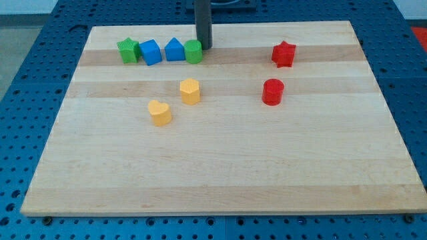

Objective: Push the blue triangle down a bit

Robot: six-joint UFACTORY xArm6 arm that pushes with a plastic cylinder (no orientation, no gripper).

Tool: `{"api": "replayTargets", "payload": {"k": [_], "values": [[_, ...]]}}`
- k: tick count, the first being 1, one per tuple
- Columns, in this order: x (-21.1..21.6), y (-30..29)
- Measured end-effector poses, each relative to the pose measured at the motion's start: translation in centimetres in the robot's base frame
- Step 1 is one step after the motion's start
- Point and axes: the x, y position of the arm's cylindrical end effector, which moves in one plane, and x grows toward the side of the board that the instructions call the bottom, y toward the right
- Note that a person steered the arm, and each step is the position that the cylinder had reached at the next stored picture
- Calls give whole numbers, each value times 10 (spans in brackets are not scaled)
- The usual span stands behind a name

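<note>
The blue triangle (175, 49) sits near the view's top left of the wooden board (220, 167), in a row of blocks. To its left is a blue cube (151, 52), then a green star (127, 51). A green round block (193, 51) touches the triangle's right side. My tip (203, 46) is just right of and slightly above the green round block, close to touching it, about one block's width right of the blue triangle.
A red star (283, 54) and a red cylinder (273, 91) stand at the right. A yellow hexagon (190, 91) and a yellow heart (160, 113) lie below the row. The board rests on a blue perforated table.
</note>
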Motion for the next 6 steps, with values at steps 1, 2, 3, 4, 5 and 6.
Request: {"api": "replayTargets", "payload": {"k": [1, 2, 3, 4, 5, 6], "values": [[-1, 17], [-16, 47], [-37, 34], [-37, -16], [-24, -61], [-16, -70]]}}
